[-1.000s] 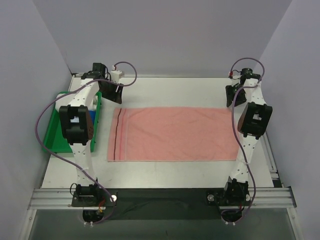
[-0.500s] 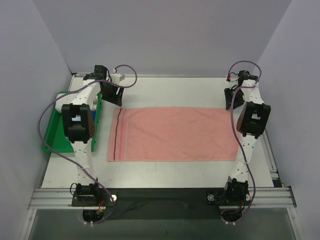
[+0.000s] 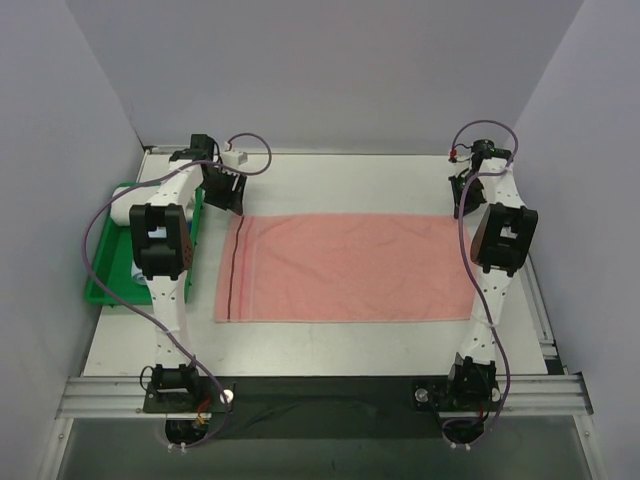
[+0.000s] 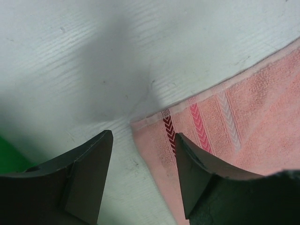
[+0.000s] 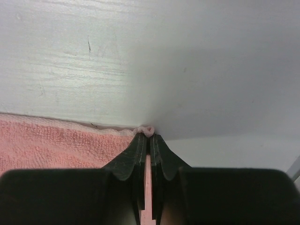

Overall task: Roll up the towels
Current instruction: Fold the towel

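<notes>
The salmon pink towel (image 3: 345, 268) lies flat as a long strip across the table, with a dark stripe near its left end. My left gripper (image 3: 233, 203) is open just above the towel's far left corner (image 4: 159, 123), one finger over the bare table and the other over the cloth. My right gripper (image 3: 464, 203) is shut on the towel's far right corner (image 5: 148, 130), a small fold of cloth sticking out past its tips. The light blue towel is hidden behind my left arm or out of view.
A green bin (image 3: 112, 275) stands at the table's left edge, partly behind my left arm. The white table (image 3: 350, 185) runs to the back wall beyond the towel. A metal rail (image 3: 320, 392) crosses the near edge at the arm bases.
My left gripper has come down over the towel's far left corner. My right gripper has stayed at the far right corner.
</notes>
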You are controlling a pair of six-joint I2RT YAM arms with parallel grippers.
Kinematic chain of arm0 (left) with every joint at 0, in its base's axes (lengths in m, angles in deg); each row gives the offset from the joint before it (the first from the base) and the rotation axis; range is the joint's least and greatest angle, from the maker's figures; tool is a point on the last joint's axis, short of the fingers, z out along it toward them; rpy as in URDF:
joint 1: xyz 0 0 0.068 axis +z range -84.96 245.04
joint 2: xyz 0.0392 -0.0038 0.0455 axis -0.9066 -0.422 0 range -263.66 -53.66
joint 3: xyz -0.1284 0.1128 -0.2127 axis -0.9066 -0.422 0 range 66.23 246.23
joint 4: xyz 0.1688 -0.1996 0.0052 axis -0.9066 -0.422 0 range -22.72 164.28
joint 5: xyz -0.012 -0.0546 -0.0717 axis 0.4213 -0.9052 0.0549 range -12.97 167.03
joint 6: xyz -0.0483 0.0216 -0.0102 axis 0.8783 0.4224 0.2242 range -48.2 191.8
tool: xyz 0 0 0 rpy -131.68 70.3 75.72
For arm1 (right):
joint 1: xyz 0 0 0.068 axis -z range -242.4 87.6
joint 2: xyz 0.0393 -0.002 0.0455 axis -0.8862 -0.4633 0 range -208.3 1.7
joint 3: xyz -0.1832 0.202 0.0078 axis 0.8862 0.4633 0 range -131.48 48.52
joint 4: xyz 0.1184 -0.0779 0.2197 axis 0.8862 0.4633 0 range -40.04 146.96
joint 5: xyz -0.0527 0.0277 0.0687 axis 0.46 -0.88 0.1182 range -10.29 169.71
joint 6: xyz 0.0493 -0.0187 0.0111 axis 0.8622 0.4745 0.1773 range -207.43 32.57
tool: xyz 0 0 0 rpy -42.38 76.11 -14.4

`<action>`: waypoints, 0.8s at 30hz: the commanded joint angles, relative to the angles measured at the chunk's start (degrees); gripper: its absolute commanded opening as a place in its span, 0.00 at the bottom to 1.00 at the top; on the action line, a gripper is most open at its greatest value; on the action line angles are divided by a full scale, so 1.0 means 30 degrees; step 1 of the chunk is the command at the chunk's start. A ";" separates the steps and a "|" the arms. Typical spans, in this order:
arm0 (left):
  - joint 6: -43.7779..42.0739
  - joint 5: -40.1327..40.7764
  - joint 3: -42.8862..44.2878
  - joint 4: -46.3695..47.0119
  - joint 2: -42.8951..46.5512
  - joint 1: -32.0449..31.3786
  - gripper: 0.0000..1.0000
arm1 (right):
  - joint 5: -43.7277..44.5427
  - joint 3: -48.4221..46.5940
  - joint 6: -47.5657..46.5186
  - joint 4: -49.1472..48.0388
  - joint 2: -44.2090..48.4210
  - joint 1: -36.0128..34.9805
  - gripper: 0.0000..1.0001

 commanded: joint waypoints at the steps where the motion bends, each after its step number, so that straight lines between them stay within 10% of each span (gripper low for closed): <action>1: 0.0500 0.0109 0.1496 0.0135 -0.0201 0.0234 0.65 | 0.0396 -0.0104 -0.0124 0.0957 -0.0630 -0.0169 0.00; 24: 0.0296 0.1457 -0.1050 0.0456 -0.0760 -0.0702 0.47 | 0.0660 -0.0163 -0.0036 0.0899 -0.0688 -0.0139 0.00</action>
